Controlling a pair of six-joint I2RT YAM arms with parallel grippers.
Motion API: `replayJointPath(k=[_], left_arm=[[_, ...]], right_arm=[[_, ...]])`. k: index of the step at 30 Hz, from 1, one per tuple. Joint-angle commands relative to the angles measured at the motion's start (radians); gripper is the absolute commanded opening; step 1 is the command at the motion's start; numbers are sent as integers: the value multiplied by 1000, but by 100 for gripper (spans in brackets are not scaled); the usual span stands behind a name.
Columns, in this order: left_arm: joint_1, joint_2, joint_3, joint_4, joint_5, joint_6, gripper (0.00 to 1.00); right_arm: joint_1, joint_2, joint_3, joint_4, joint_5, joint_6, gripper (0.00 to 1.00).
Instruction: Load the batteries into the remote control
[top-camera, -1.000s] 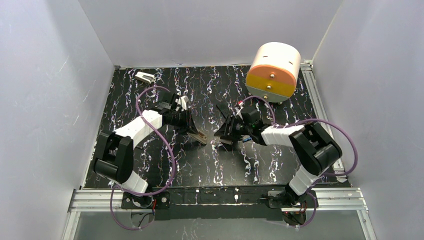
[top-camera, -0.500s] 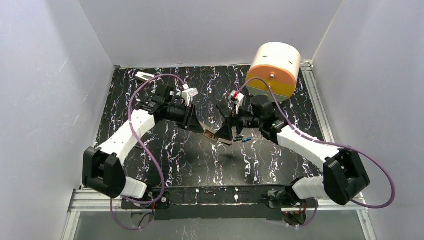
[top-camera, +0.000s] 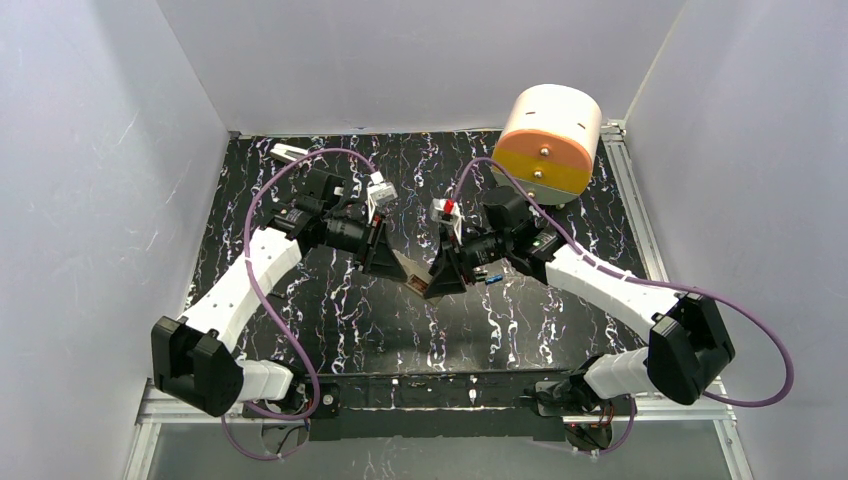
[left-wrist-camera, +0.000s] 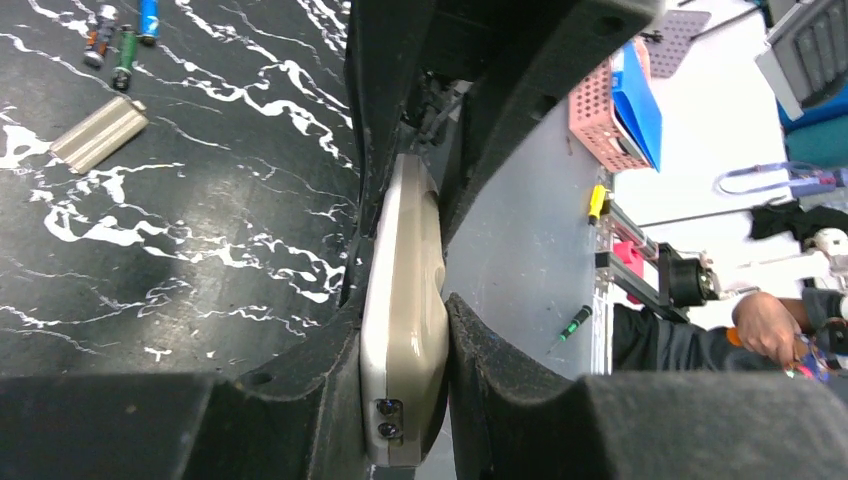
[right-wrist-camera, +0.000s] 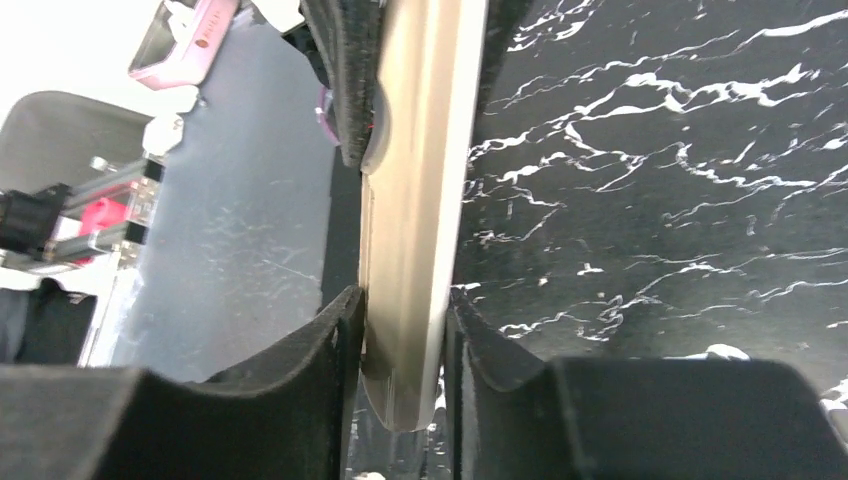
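The remote control (top-camera: 417, 274), pale and slim, is held off the table between both grippers near the middle. My left gripper (top-camera: 397, 264) is shut on one end, and my right gripper (top-camera: 440, 276) is shut on the other. In the left wrist view the remote (left-wrist-camera: 410, 230) stands edge-on between my left gripper's (left-wrist-camera: 405, 335) pads. In the right wrist view the remote (right-wrist-camera: 425, 170) sits likewise in my right gripper (right-wrist-camera: 405, 335). Batteries, blue (top-camera: 492, 279) and green (top-camera: 478, 273), lie on the table right of the grippers. They also show in the left wrist view (left-wrist-camera: 126, 55).
A ribbed beige cover piece (left-wrist-camera: 100, 132) lies on the black marbled table (top-camera: 330, 310) near the batteries. A white-and-orange drum (top-camera: 548, 138) stands at the back right. A small white-and-grey block (top-camera: 290, 154) lies at the back left. Grey walls enclose the table.
Both arms have risen. My right gripper, apart from the remote a second ago, has closed on its free end. The remote is now held by both.
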Motion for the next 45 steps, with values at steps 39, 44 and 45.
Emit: replayJointPath(k=[39,44,45], left_arm=[[23,-243,-170,975,-397,-974,44],[24,-237,-178,999,-409,-978,53],[23,-235,-177,1002,-409,-977,52]], right_arm=[[27,-21,-156,1034,461,916,16],[27,-15,-163,1057,438,934,17],[28,-14,-166,1060,437,937,17]])
